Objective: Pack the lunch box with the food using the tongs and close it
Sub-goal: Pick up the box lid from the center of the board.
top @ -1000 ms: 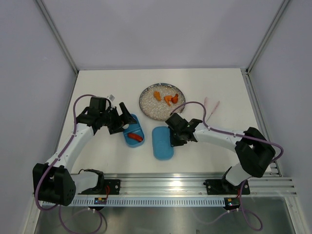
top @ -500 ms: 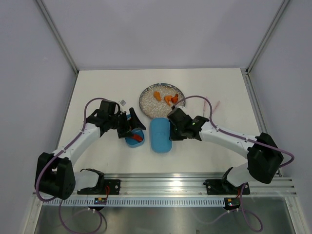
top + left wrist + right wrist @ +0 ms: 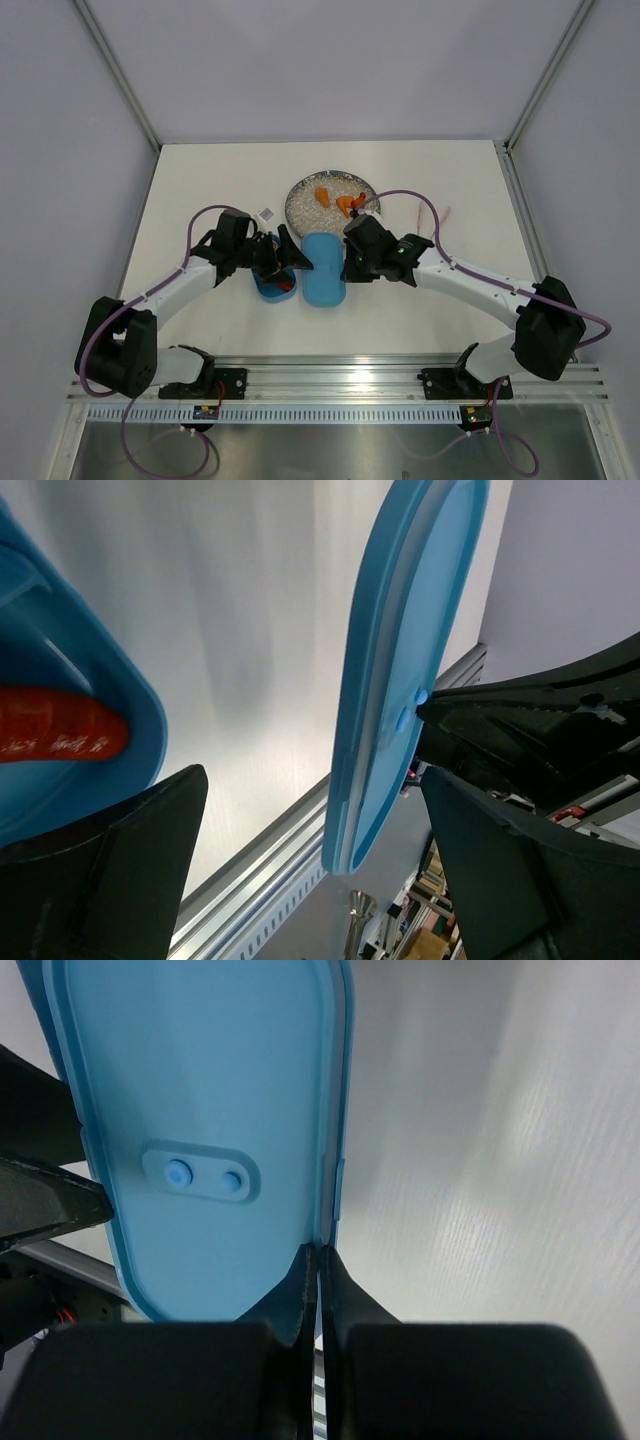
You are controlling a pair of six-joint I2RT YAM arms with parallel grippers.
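My right fingers (image 3: 318, 1260) are pinched shut on the thin side rim of the blue lid (image 3: 324, 272), which lies just to their left with its long axis running away from my bases. My left fingers (image 3: 288, 262) stand wide open, holding nothing, above the lunch box (image 3: 268, 287) with its red sausage (image 3: 55, 728). The box lies just beyond the lid's other side, so I judge the lid must travel leftward, carried by my right arm.
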